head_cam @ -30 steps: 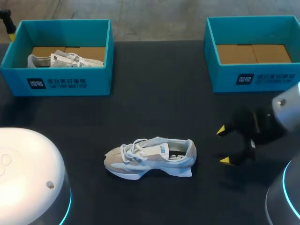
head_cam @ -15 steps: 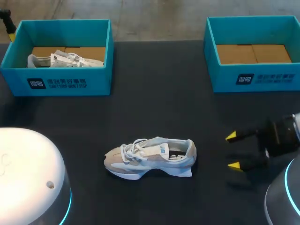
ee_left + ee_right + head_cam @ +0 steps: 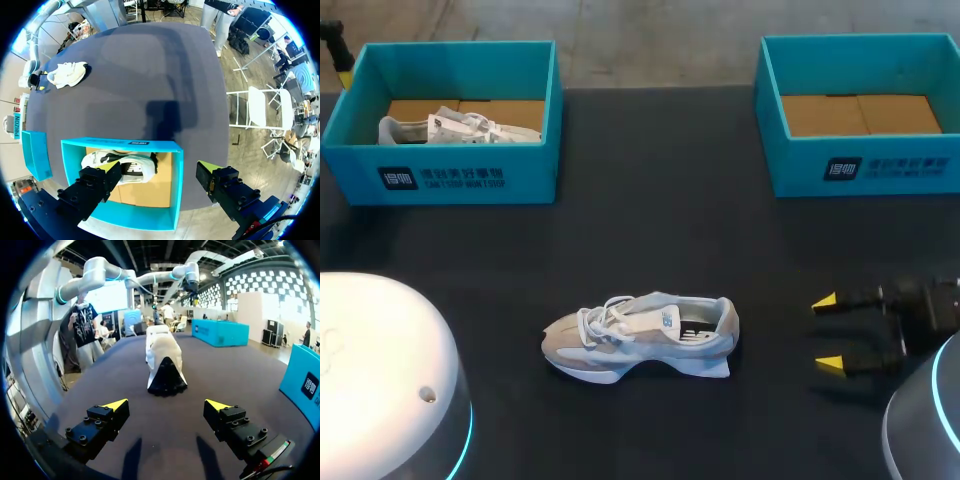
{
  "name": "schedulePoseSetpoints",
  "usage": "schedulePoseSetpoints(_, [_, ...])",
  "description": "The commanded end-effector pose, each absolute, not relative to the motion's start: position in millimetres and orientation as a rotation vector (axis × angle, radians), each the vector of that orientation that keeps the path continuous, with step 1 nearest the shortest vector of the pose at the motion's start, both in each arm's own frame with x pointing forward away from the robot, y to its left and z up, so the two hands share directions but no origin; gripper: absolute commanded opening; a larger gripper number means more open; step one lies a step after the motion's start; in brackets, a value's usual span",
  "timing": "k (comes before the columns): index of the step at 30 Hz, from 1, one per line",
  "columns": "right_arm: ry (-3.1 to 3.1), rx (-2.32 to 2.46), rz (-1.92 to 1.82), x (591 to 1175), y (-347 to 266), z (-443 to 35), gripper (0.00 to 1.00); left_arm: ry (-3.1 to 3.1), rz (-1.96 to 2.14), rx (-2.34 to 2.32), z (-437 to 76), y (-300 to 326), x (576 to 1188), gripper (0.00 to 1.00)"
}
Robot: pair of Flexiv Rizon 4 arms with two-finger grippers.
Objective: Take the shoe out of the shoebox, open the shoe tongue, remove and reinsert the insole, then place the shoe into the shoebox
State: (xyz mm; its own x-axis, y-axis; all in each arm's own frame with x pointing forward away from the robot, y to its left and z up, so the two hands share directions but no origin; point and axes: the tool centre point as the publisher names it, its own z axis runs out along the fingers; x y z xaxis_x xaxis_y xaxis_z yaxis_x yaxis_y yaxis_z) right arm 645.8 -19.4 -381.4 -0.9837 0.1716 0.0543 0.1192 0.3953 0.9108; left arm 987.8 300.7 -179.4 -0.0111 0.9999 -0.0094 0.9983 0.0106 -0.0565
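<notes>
Your right gripper has drawn back toward the right edge of the table and now sits further from the shoe than a second ago. The shoe itself has not shifted.

The shoe lies on its sole near the middle of the table, toe pointing left and heel right, well apart from both boxes. The right gripper's fingers are spread wide and hold nothing. They sit level with the shoe's heel, off to its right. In the right wrist view the shoe stands ahead of the gripper, heel toward it, on the line between the two yellow tips but clear of them.

Your left gripper is also spread wide and holds nothing, hanging over the left shoebox at the far left. A second shoe lies inside that box, below and between the fingers. The right shoebox stands at the far right, its cardboard floor showing.
</notes>
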Motion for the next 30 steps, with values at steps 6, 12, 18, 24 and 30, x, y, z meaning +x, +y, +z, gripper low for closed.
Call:
schedulePoseSetpoints(6, [2.6,0.278,1.695,651,-11,-381,1.0,-2.207,0.071,-2.186,-179,301,988,1.0])
schedulePoseSetpoints(12, [2.601,0.28,1.717,652,-1,-384,1.0,-2.207,0.071,-2.186,-179,301,988,1.0])
schedulePoseSetpoints(18, [2.591,0.285,1.734,650,13,-385,1.0,-2.207,0.071,-2.186,-179,301,988,1.0])
schedulePoseSetpoints(24, [2.583,0.29,1.759,651,29,-390,1.0,-2.207,0.071,-2.186,-179,301,988,1.0])
schedulePoseSetpoints(30, [2.556,0.297,1.786,651,43,-392,1.0,-2.207,0.071,-2.186,-179,301,988,1.0])
